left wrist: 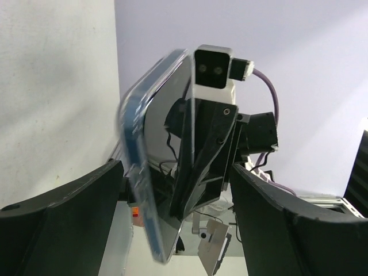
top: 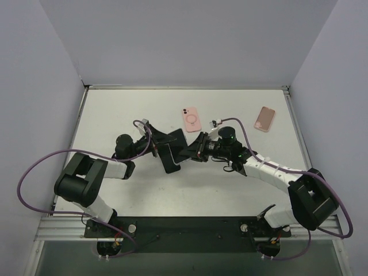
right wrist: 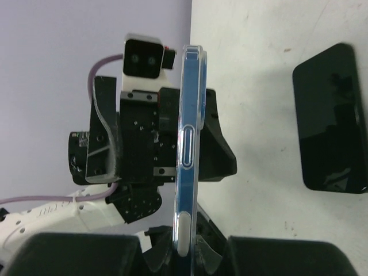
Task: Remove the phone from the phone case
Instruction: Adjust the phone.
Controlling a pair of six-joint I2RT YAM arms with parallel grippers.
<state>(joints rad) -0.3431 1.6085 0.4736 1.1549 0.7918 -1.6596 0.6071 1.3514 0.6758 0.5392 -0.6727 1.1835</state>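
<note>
**Phone still in its case, held in the right tool**

I judge the extraction itself to be still ahead. The clear case (right wrist: 187,144) holds a blue phone, whose glossy screen acts as a mirror in the left wrist view. A black phone (right wrist: 330,118) lies flat on the counter (right wrist: 253,57), just beside the case and apart from it.

The right tool (right wrist: 184,256) is clamped tight on the case's near end. The left tool (left wrist: 178,221) stands wide, one finger on each side of the case, gripping nothing. Whether a finger brushes the case I cannot tell.

The next move probably calls for handing the case over from the right tool to the left.

The case's long axis runs across the right tool's fingers, and its free end points to the back. The right wrist view sees it edge-on. The black phone's long axis lies roughly parallel to the case, with a glossy dark face up.
</note>
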